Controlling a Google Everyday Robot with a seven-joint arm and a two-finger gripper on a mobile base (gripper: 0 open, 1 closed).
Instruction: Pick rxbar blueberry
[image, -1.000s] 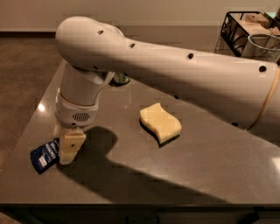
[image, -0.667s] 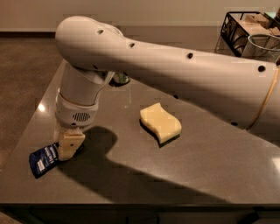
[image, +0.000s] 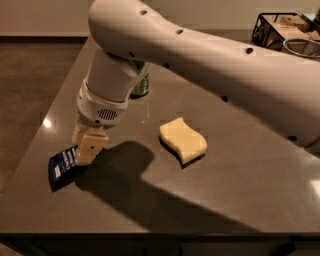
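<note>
While the arm (image: 210, 60) reaches across the table (image: 250, 200) from the upper right of the camera view, the gripper (image: 80, 156) points downward near the table's front-left corner. Its two fingers stand narrow, clamped on one end of the rxbar blueberry (image: 61, 169). The nearer finger (image: 90, 147) covers that end of the wrapper. The rest of the dark blue bar projects to the left of the gripper, tilted, with a dark shadow just under its lower edge.

Surrounding items:
- A pale yellow wavy sponge (image: 183, 140) lies flat near the table's centre, well apart from the bar and gripper.
- A green can (image: 141, 86) stands upright behind the wrist housing, which hides most of it.
- A black wire basket (image: 265, 30) sits at the far right edge, partly cut off by the arm.

Obstruction: the wide arm body blocks much of the table's rear half. The arm's shadow spreads over the surface between the gripper and the sponge
</note>
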